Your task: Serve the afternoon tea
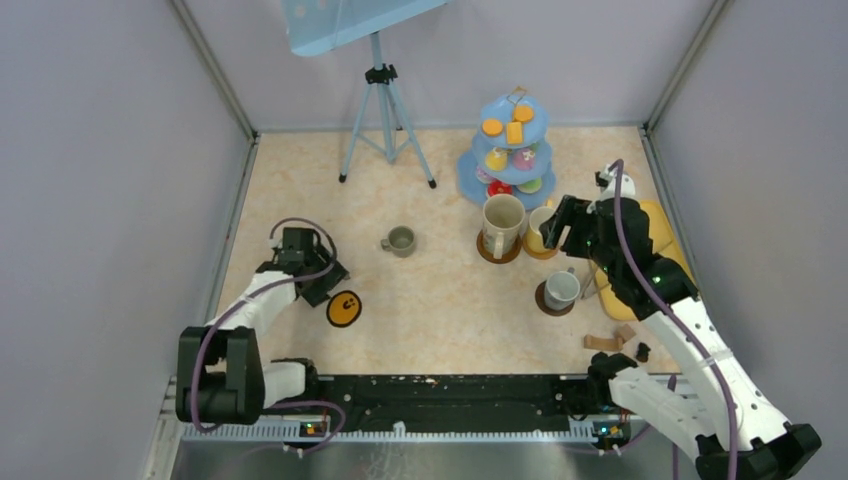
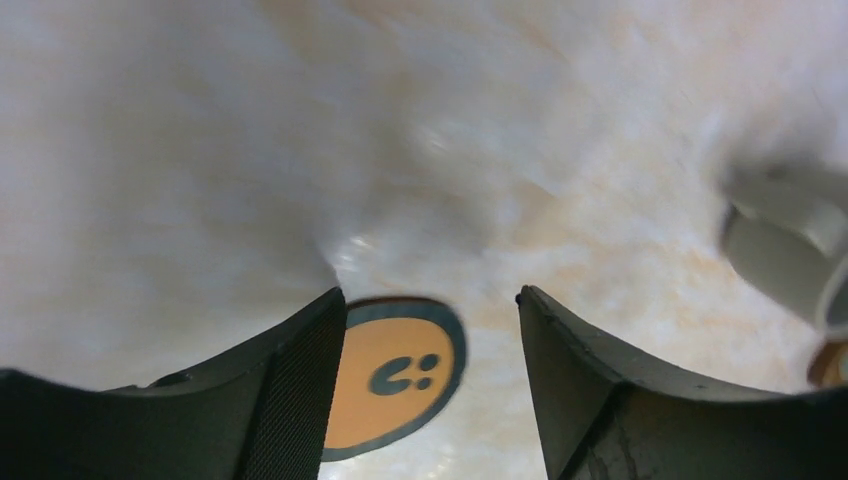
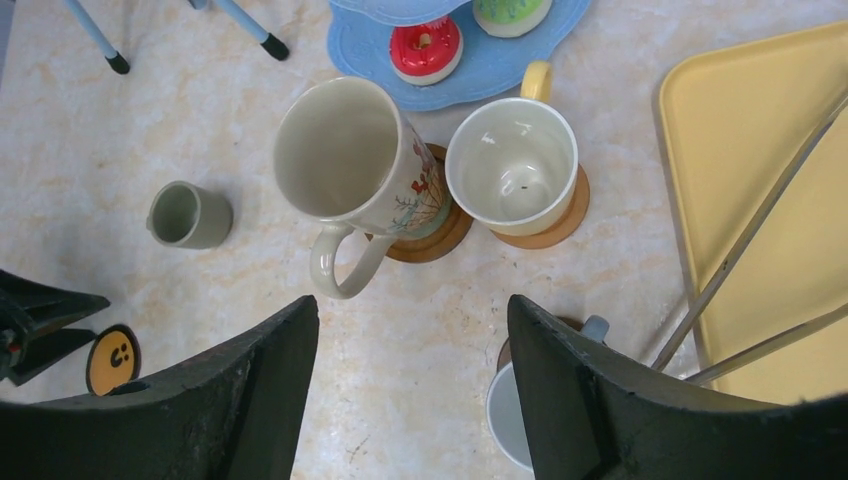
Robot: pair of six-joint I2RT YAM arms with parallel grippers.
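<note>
The light-blue cake stand [image 1: 515, 150] with toy cakes stands at the back right; its base [image 3: 470, 65] shows in the right wrist view. In front of it the large cream mug [image 1: 502, 222] [image 3: 345, 160] and the yellow mug [image 1: 540, 232] [image 3: 512, 165] each sit on a brown coaster. A grey mug [image 1: 562, 290] [image 3: 510, 415] sits on a third coaster. The other small grey mug [image 1: 400, 240] [image 3: 188, 215] stands on bare table. An orange smiley coaster [image 1: 343, 308] [image 2: 395, 375] lies flat just beyond my open, empty left gripper [image 1: 325, 285] [image 2: 430, 293]. My right gripper [image 1: 562, 225] [image 3: 412, 300] is open and empty above the mugs.
A flat yellow tray [image 1: 660, 240] [image 3: 770, 200] lies at the right with metal tongs [image 3: 760, 250] across it. A tripod [image 1: 385, 110] stands at the back. Small brown pieces [image 1: 610, 340] lie near the right arm's base. Grey walls enclose the table.
</note>
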